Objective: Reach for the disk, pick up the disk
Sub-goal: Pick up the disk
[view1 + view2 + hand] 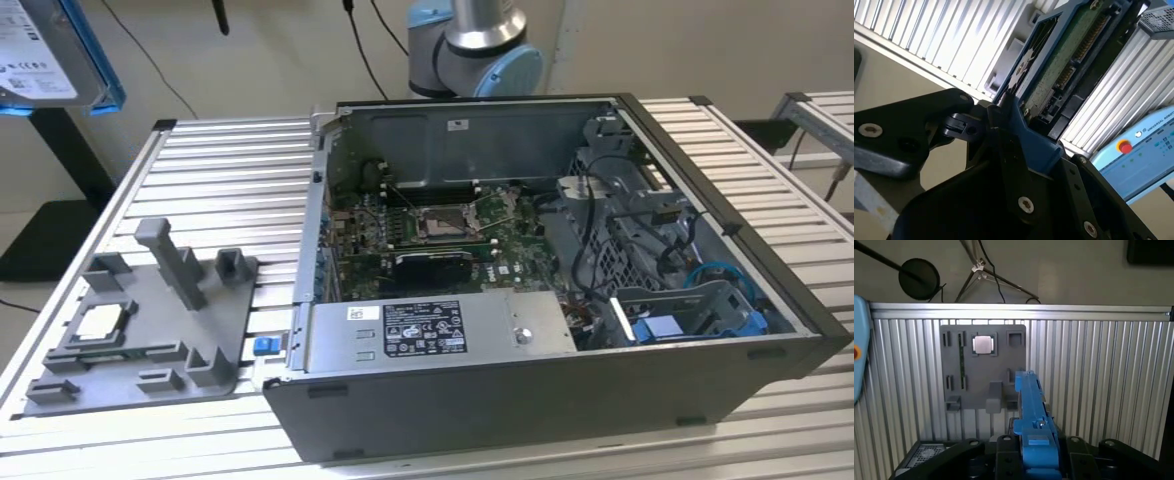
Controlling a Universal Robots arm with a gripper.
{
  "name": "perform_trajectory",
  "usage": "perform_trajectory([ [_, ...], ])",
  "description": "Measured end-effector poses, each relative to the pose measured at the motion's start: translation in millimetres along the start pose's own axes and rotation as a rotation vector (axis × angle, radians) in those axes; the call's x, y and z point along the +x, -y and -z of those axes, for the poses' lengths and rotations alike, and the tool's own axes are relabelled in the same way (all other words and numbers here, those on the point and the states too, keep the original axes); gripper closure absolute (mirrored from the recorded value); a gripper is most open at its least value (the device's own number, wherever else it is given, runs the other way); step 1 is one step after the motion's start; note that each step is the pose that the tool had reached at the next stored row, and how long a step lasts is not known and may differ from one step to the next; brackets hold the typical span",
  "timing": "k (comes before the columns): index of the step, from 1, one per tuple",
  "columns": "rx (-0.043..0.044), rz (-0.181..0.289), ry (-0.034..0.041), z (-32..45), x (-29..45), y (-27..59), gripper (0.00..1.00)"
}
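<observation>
One disk (pixel 1031 400), pinched in the pincer (pixel 1038 452), hangs clear above the surface (pixel 1104 390); pick-up judged complete.

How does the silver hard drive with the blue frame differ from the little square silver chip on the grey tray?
The rectangular silver hard drive with its blue plastic frame is off the table, clamped in the gripper; the small square silver chip lies flat in the grey plastic tray. The hard drive carries a white label; the chip's face is bare. Both have silver metal faces.
</observation>
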State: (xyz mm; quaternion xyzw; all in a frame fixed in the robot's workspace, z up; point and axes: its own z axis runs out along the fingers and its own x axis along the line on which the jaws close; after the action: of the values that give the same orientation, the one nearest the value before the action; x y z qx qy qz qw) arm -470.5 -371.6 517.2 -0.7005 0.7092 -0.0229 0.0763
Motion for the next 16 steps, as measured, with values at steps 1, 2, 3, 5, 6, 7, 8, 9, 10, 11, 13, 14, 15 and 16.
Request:
perform_trajectory([
  [1, 0.0000, 0.000, 0.0000, -0.3, 0.0, 2.3, 1.00],
  [2, 0.0000, 0.000, 0.0000, -0.7, 0.0, 5.0, 1.00],
  [3, -0.0001, 0.000, 0.0000, -1.1, -0.1, 7.7, 1.00],
  [5, 0.0000, 0.000, 0.0000, -1.9, -0.1, 13.2, 1.00],
  [6, 0.0001, 0.000, 0.0001, -2.3, -0.1, 15.7, 1.00],
  [7, 0.0000, 0.000, 0.0000, -2.6, -0.2, 18.2, 1.00],
  [8, 0.0001, 0.000, 0.0000, -3.0, -0.1, 20.8, 1.00],
  [9, -0.0001, 0.000, 0.0000, -3.3, -0.2, 23.5, 1.00],
  [10, -0.0001, 0.000, 0.0000, -3.7, -0.2, 26.1, 1.00],
  [11, 0.0000, 0.000, 0.0000, -4.0, -0.2, 28.4, 1.00],
  [13, 0.0000, 0.000, 0.0000, -4.7, -0.2, 33.3, 1.00],
  [14, 0.0000, 0.000, 0.0000, -5.1, -0.3, 35.6, 1.00],
  [15, 0.0000, 0.000, 0.0001, -5.4, -0.3, 37.9, 1.00],
  [16, -0.0001, 0.000, 0.0000, -5.7, -0.3, 40.3, 1.00],
])
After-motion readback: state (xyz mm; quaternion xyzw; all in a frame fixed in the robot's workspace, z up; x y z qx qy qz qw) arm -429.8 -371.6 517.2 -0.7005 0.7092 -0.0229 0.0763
